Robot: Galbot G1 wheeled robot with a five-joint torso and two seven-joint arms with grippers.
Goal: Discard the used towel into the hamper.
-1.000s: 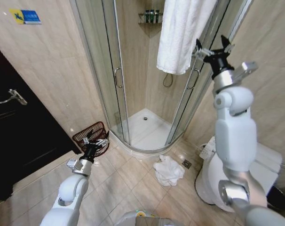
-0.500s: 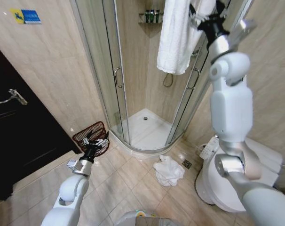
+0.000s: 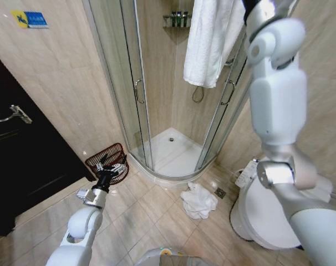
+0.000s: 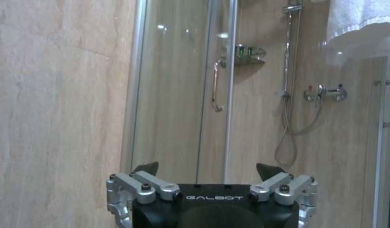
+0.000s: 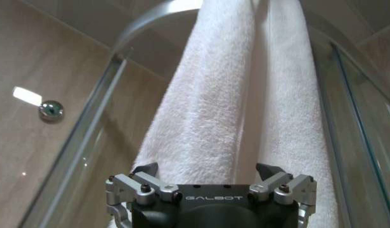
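Note:
A long white towel (image 3: 212, 39) hangs over the top rail of the glass shower enclosure. My right arm (image 3: 273, 61) is raised beside it. In the right wrist view my right gripper (image 5: 207, 168) stands open, with the towel's (image 5: 207, 104) two hanging folds just beyond its fingertips. A second white towel (image 3: 198, 200) lies crumpled on the floor tiles by the shower step. The hamper (image 3: 108, 158), a dark red-brown wire basket, leans against the wall left of the shower. My left gripper (image 3: 106, 166) hangs open low in front of the hamper, holding nothing, and faces the shower door (image 4: 214, 85).
The curved glass shower enclosure (image 3: 140, 94) fills the middle, with a shelf of bottles (image 3: 178, 19) inside. A white toilet (image 3: 268, 216) stands at the right under my right arm. A dark door (image 3: 18, 149) is at the left. A floor drain (image 3: 220, 193) sits beside the crumpled towel.
My right arm has risen along the hanging towel, carrying its gripper up past the top edge of the head view. The left arm and both towels have stayed put.

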